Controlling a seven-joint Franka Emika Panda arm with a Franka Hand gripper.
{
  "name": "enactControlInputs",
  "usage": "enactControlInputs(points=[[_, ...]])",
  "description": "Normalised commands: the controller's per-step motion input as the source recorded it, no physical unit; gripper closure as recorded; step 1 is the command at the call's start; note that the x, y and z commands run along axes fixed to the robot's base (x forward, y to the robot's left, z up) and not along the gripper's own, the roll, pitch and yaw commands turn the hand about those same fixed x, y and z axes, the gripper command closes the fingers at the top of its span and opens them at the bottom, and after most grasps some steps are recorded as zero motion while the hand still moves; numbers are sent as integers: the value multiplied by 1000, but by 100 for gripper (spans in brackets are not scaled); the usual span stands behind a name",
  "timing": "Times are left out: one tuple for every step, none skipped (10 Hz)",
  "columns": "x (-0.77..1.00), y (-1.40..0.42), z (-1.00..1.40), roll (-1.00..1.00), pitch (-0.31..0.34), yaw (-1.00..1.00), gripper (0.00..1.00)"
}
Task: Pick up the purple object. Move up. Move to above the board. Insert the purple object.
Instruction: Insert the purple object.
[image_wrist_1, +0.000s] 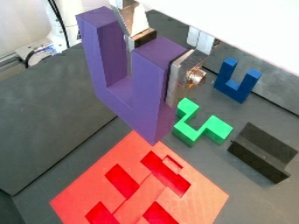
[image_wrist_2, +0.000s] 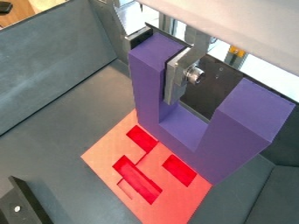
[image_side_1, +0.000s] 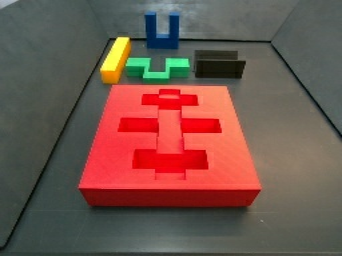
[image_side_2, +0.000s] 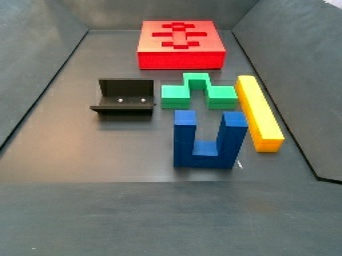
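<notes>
I am the gripper (image_wrist_2: 187, 77), raised high above the floor, and my jaws are pinched on one prong of the purple object (image_wrist_1: 131, 74). In both wrist views a silver finger (image_wrist_1: 181, 77) presses flat against that prong, so the block hangs from me with its thick base lowest and its prongs pointing up. Neither side view shows me or the block, which suggests we are above what those cameras cover.

Below me lies the board (image_wrist_1: 111, 188), a thick red slab with brighter red recessed cutouts. In a wrist view the purple base hangs over the board's far edge, apart from it, not yet over a cutout. I judge the lift done and the carry to the board nearly done, with insertion still ahead.

The other pieces sit grouped beyond the board's far end, clear of my path: a blue U-shaped block (image_side_1: 162, 29), a green piece (image_side_1: 158, 68), a yellow bar (image_side_1: 115, 57) and the dark fixture (image_side_1: 221, 64). Gripping one prong leaves the base free to enter a recess.
</notes>
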Motion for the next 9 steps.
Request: enactControlInputs(points=[[-94, 0, -126, -19, -61, 0, 100], [0, 0, -320, -41, -44, 0, 100], [366, -320, -597, 86, 19, 0, 100], [571, -466, -326, 213, 206, 74, 100], [466, -557, -171, 226, 199, 0, 100], [351, -471, -100, 177, 146, 0, 100], [254, -534, -186, 154, 69, 0, 100], [89, -554, -257, 121, 0, 0, 100], [0, -406, -423, 64, -47, 260, 100]])
